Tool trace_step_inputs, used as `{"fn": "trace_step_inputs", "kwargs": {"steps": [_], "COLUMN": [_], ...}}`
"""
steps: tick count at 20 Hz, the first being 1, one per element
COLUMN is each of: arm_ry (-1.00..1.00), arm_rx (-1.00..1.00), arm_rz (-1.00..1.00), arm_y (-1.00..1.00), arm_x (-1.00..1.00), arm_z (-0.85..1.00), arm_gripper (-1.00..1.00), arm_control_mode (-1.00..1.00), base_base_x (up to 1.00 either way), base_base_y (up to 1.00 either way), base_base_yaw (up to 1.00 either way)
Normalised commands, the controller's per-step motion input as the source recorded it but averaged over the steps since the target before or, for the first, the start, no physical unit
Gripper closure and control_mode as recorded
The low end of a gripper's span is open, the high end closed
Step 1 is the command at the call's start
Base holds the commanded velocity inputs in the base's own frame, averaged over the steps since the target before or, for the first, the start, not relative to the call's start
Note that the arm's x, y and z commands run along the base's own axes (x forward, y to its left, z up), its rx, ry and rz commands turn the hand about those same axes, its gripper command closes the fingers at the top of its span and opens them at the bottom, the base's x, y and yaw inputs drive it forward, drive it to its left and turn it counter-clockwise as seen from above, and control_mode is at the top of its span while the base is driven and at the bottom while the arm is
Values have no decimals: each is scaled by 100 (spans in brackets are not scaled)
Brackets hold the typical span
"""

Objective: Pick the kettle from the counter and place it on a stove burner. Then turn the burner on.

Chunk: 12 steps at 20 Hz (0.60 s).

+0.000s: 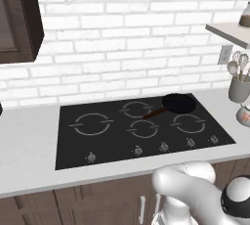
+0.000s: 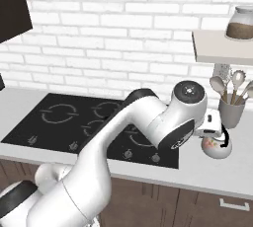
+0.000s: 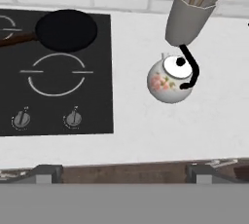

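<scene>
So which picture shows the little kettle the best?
The hand view: the kettle sits whole on the counter, lid, black handle and flower pattern all clear. In the right base view the robot's hand covers part of it; the left base view catches just a sliver at the edge.

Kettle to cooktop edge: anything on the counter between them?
Nothing: in the hand view, bare counter separates the kettle from the cooktop. The utensil cup stands behind the kettle.

kettle (image 3: 168,83): glossy, ceramic-looking, floral
cooktop (image 1: 73,143): smooth black glass
counter (image 3: 160,130): matt pale grey
pan (image 3: 65,29): matt black
</scene>
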Motion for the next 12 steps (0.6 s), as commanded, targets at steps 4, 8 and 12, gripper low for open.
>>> {"fn": "trace_step_inputs", "kwargs": {"steps": [4, 8, 12], "arm_ry": [7, 4, 7], "arm_rx": [7, 0, 0], "arm_rz": [14, 3, -1], "arm_y": [-100, -26, 0], "arm_x": [92, 21, 9], "arm_z": [-44, -16, -6], "arm_gripper": [-100, -100, -100], "arm_control_mode": [-100, -100, -100], "base_base_x": [0, 0, 0], "base_base_y": [0, 0, 0], "base_base_yaw": [0, 0, 0]}}
